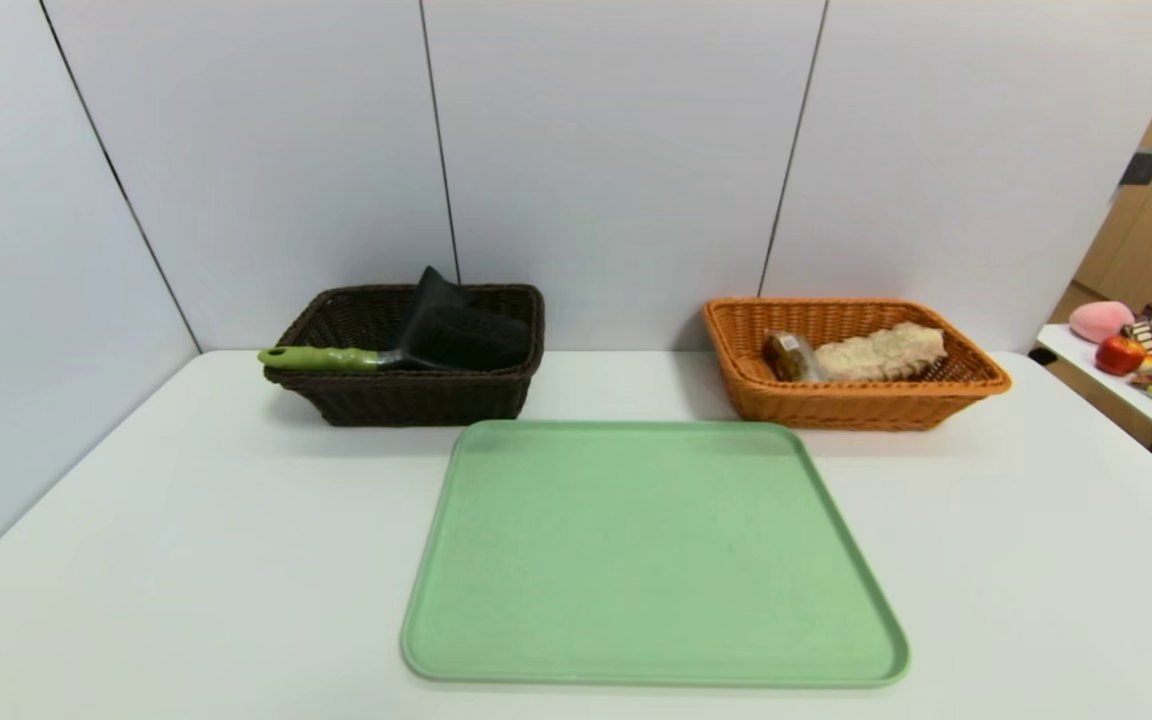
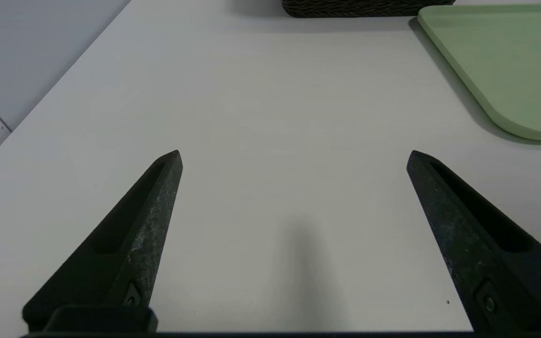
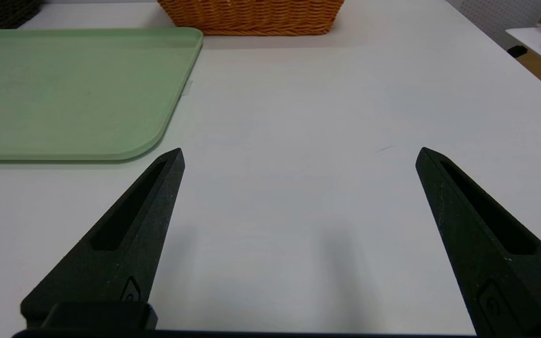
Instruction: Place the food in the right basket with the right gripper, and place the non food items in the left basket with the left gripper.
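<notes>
The flat green plastic tray [image 1: 654, 550] lies between both claws – dark wicker basket [image 2: 364, 7] beyond the left gripper [image 2: 294, 157], orange wicker basket [image 3: 251, 16] beyond the right gripper [image 3: 300, 155].

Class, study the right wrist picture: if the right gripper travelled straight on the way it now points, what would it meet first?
Bare table lies ahead of the open right gripper; the first object in line looks like the orange basket, though depth is uncertain. The green tray sits off to one side.

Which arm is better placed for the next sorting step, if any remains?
Neither, left or right. Nothing shows on the green tray; the green-handled tool lies in the dark basket, the packaged food in the orange basket. The left pincer and right pincer hang open over bare table beside the tray.
</notes>
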Motion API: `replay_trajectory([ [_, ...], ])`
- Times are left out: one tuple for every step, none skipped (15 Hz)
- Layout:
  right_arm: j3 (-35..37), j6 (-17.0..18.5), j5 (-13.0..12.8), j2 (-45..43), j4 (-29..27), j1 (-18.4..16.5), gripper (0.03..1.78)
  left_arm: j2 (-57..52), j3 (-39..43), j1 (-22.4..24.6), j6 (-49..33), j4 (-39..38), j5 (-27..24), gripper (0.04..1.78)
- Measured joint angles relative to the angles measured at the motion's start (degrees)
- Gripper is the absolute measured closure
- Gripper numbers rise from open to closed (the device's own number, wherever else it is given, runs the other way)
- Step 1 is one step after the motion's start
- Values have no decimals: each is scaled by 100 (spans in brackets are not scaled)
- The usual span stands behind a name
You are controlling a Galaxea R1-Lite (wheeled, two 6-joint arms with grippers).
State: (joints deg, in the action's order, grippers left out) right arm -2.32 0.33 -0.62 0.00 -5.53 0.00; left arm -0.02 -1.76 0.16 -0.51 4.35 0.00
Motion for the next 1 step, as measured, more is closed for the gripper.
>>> replay_trajectory([
  [0, 2, 2, 0, 2, 0, 11, 0, 0, 0, 0, 2, 0, 13],
])
